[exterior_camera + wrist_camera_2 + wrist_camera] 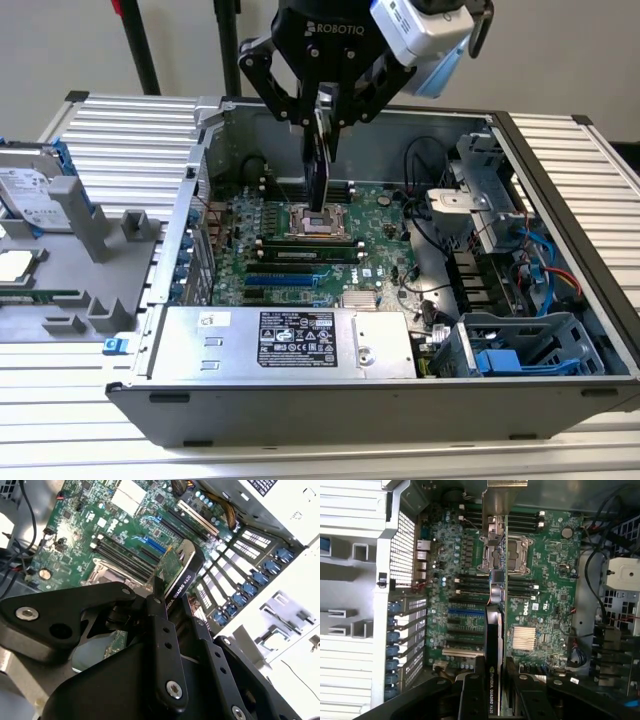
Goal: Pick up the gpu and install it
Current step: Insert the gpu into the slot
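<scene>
step: carry-in, gpu [320, 170] not yet seated | gripper [322, 118]: clamped on gpu's upper end, card hanging upright | place: upper centre of exterior view, above CPU socket [318, 222] on motherboard [385, 225] | judged need: lining card edge with expansion slots [288, 270], apart toward lower left

Top of the pincer [322, 108] cut off by the exterior view's top edge, upper end of the gpu [319, 170] hidden in its grip, hard drive [25, 192] cropped at the exterior view's left edge, power supply label [297, 340] print too small to read
</scene>
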You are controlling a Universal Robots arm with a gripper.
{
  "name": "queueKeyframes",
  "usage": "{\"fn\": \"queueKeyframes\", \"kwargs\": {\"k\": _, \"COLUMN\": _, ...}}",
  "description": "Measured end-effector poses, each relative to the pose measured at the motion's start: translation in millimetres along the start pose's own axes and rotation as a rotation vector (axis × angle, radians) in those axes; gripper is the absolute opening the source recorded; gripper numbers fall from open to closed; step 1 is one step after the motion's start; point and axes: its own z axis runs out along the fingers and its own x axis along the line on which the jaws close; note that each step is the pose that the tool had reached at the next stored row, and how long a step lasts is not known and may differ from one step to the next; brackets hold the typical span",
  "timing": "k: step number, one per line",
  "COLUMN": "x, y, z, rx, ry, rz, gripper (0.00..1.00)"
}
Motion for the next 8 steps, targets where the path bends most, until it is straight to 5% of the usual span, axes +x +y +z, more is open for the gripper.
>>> {"fn": "queueKeyframes", "kwargs": {"k": 8, "x": -0.1, "y": 0.0, "z": 0.0, "rx": 0.0003, "ry": -0.0003, "rz": -0.038, "gripper": 0.00}}
